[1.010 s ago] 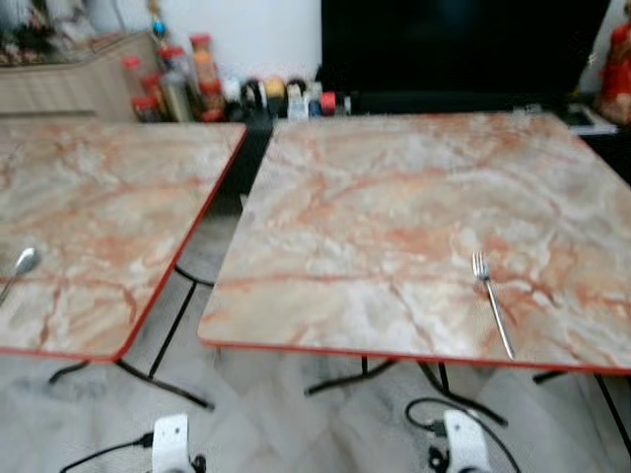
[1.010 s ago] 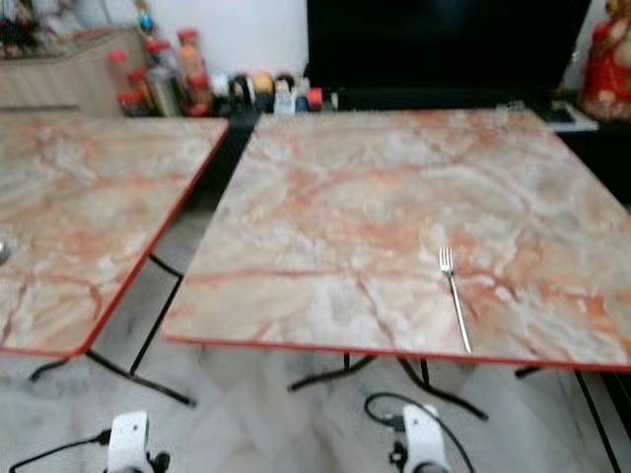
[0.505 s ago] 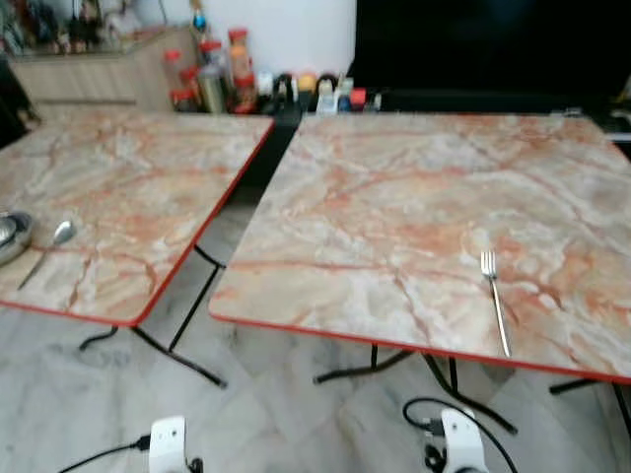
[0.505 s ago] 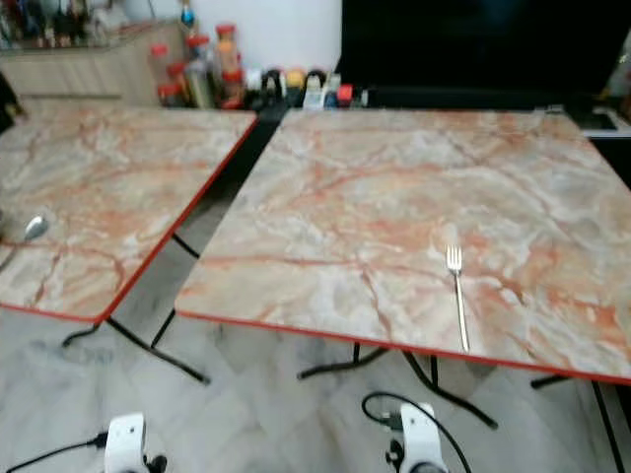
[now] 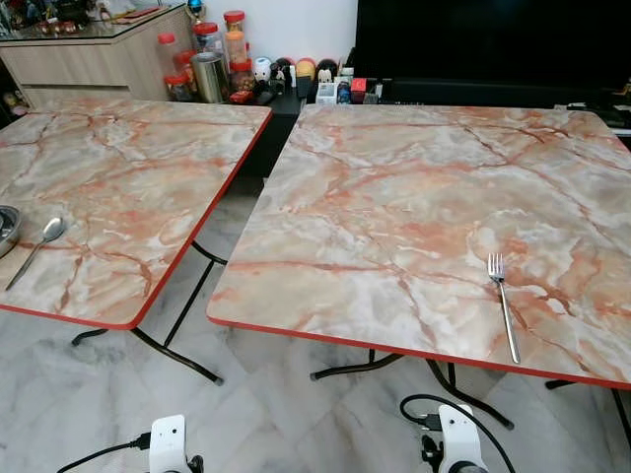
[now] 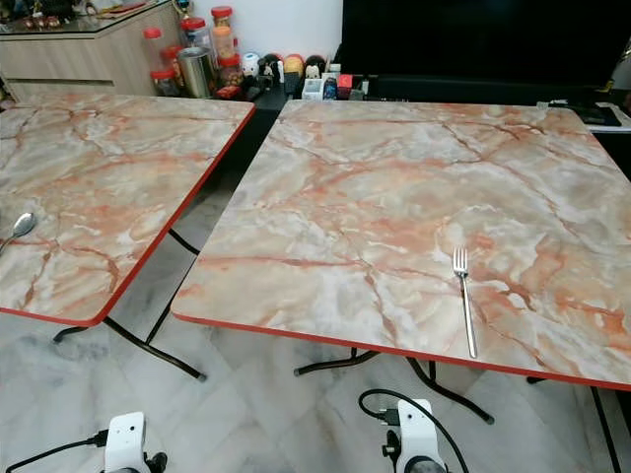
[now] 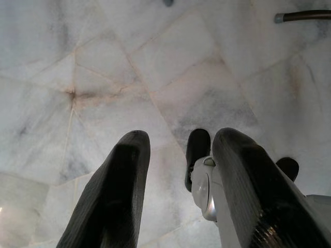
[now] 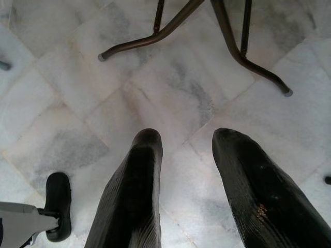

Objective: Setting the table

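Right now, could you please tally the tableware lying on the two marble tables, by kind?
Fork: 1, on the right table.
Spoon: 1, on the left table.
Metal bowl: 1, beside the spoon, cut off by the frame edge.
Total: 3.

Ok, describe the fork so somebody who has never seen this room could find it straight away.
Two marble-patterned tables with red edging stand side by side; take the right-hand table, in front of the dark screen. Near the middle of its front edge lies the fork, tines pointing away from the robot. It is the lone utensil on that table, while the spoon lies on the left table beside a metal bowl.
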Motion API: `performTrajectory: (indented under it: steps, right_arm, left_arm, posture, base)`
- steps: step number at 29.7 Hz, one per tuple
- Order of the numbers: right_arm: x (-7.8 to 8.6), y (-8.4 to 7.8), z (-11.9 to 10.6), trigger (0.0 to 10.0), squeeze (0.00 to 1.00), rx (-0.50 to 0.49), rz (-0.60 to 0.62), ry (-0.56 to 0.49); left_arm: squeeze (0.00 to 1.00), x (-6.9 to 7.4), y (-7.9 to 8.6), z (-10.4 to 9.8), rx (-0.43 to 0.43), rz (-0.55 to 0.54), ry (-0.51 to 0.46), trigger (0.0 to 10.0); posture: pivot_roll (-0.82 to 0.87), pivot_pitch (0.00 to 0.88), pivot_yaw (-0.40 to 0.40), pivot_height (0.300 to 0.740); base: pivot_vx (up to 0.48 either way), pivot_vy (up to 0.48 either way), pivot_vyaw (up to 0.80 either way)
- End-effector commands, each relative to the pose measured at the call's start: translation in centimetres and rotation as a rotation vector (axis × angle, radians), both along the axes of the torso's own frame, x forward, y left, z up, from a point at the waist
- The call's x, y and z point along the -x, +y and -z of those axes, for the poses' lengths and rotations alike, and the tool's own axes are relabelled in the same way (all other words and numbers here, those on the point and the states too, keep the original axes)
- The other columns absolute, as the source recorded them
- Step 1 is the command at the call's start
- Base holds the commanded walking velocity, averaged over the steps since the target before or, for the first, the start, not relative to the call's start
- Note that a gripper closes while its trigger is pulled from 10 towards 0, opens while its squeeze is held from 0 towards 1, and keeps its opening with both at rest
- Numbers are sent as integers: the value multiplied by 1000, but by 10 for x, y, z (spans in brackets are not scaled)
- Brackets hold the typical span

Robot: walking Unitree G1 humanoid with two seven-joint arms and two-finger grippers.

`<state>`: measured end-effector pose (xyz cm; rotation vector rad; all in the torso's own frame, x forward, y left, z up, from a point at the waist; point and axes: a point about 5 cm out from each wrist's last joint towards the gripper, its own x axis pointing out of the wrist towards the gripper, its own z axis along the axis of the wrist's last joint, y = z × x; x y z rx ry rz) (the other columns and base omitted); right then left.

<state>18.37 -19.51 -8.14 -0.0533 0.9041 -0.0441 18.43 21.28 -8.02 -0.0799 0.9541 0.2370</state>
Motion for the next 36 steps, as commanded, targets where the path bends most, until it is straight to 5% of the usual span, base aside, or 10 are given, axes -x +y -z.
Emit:
performTrajectory:
  steps: [1,10,14,16,23,29,36]
  right_arm:
    - [-3,2,-1,10000,0,3,13,-16]
    - [7,-2,4,10000,0,-13,293,21]
    - [8,-1,4,10000,0,-17,318,18]
    - [19,-39,1,10000,0,7,549,4]
    - [14,-58,-7,10000,0,66,705,-28]
    - [-10,-69,-28,10000,0,183,792,-163]
    - [-13,-83,-51,10000,0,414,982,-289]
  left_arm:
    - [0,2,4,0,-2,-8,14,10000]
    - [0,1,4,0,-3,-9,13,10000]
    - [0,1,4,0,-3,-9,13,10000]
    - [0,2,5,0,-5,-10,15,10000]
    - [0,2,5,0,-6,-8,17,10000]
    - [0,2,6,0,-6,-9,15,10000]
    - [0,1,5,0,-7,-5,11,10000]
  posture:
    - [-22,0,27,740]
    - [-19,0,28,740]
    - [-19,0,28,740]
    - [-18,0,30,740]
    - [-23,0,32,740]
    - [-23,0,31,740]
    - [-29,0,31,740]
  base:
    - [0,0,0]
    - [0,0,0]
    - [0,0,0]
    - [0,0,0]
    - [0,0,0]
    - [0,0,0]
    - [0,0,0]
